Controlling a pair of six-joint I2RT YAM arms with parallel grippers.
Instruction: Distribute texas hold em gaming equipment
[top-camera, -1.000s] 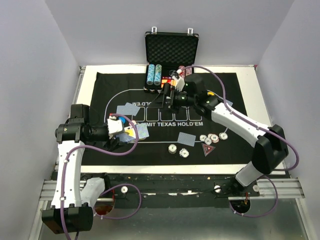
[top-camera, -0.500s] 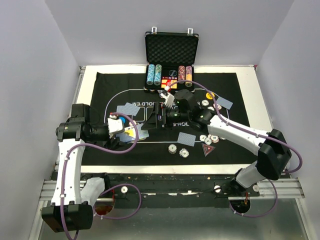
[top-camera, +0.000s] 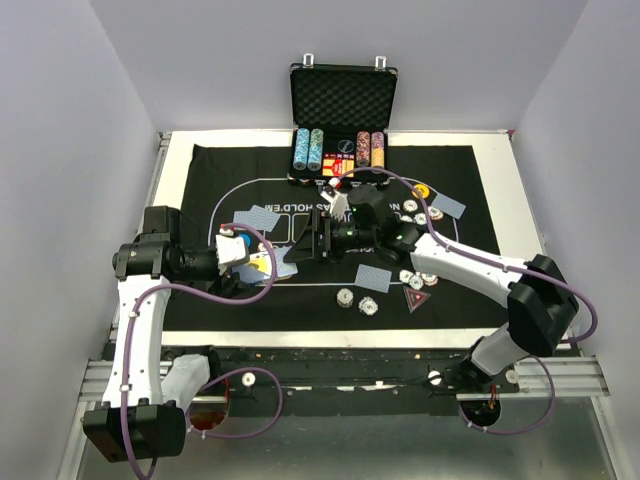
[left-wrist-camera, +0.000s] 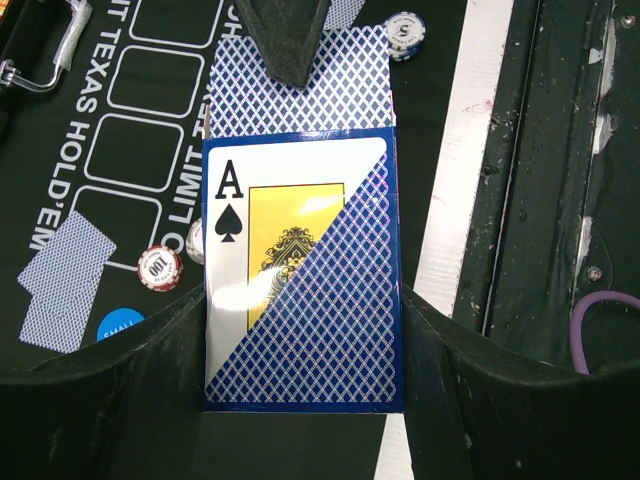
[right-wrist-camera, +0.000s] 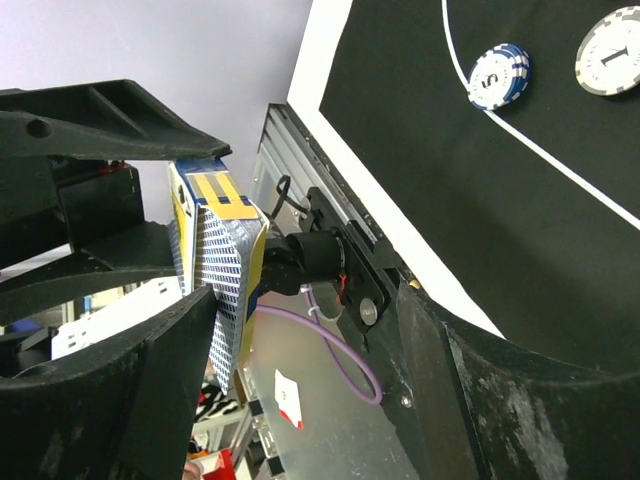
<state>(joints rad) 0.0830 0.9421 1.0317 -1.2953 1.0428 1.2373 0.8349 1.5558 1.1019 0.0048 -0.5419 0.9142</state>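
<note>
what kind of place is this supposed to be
Probably a robot lab test cell staged as a poker table: plain walls box in a table, two arms are bolted to a rail at its near edge, and a Hold'em mat carries chips, cards and a case.

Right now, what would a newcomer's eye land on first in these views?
The two arms meeting over the black printed mat: the left gripper clamps a blue card pack showing an ace of spades, and the open right gripper reaches for a blue-backed card sticking out of it. At the far edge stands the open black foam-lined case.
</note>
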